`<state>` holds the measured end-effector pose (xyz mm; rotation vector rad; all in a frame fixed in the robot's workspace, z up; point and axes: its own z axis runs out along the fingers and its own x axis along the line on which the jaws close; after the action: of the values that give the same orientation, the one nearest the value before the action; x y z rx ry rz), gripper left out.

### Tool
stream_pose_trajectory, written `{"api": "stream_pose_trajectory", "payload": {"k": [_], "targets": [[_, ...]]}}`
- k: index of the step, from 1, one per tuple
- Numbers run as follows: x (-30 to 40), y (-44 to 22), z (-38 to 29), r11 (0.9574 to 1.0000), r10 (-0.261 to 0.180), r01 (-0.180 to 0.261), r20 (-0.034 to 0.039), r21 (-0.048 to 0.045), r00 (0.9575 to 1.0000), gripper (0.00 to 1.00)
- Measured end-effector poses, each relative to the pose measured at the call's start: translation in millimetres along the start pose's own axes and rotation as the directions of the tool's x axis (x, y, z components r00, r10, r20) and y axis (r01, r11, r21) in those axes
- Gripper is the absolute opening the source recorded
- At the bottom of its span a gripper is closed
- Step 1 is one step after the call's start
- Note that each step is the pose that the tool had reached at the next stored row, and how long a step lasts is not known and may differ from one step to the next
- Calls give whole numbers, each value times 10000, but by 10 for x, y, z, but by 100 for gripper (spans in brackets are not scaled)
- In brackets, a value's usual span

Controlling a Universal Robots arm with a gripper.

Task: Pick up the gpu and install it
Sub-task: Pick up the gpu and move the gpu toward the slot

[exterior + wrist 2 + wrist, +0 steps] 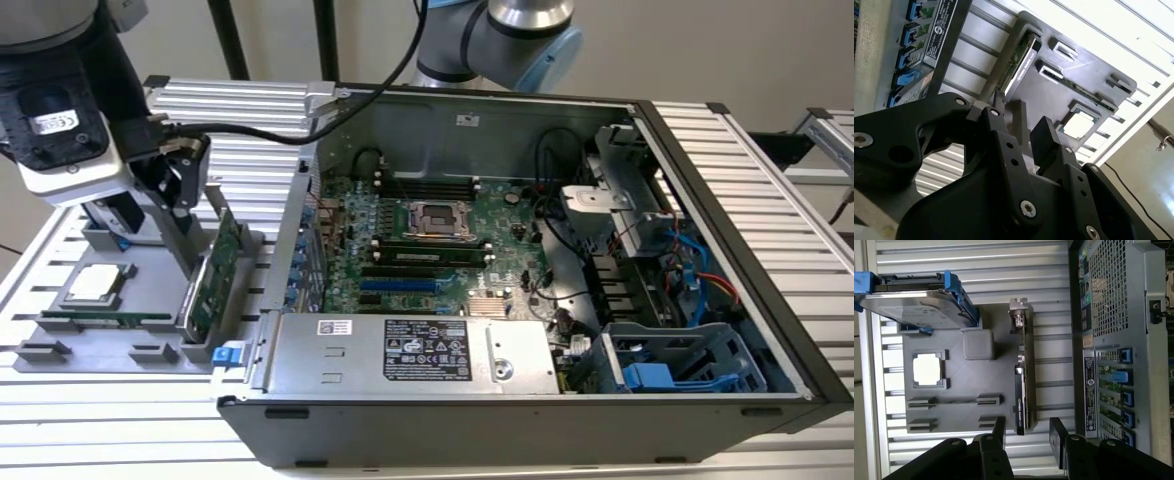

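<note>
So the green circuit-board gpu with its black cooler and silver end bracket [1021, 385] is standing on its long edge in a slot along one side of the grey plastic holder tray [954, 385]. The tray is on the ribbed aluminium table [747, 170]. The black pincer [1029, 422] hangs right over that side of the tray, fingers [1000, 427] spread apart, lined up either side of the card and gripping nothing. A silver hard drive with blue rails [914, 300] stands at one end of the tray and a square silver processor chip [929, 369] lies flat in a tray pocket. The open black computer case [534, 260] sits just beside the tray.
</note>
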<state>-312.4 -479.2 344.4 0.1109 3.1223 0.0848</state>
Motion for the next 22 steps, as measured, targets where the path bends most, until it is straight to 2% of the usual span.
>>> {"api": "stream_pose_trajectory", "payload": {"k": [15, 22], "targets": [[1, -5, 80, 10000, 0, 0, 0, 0, 10000, 100], [1, -5, 90, 10000, 0, 0, 0, 0, 10000, 100]]}}
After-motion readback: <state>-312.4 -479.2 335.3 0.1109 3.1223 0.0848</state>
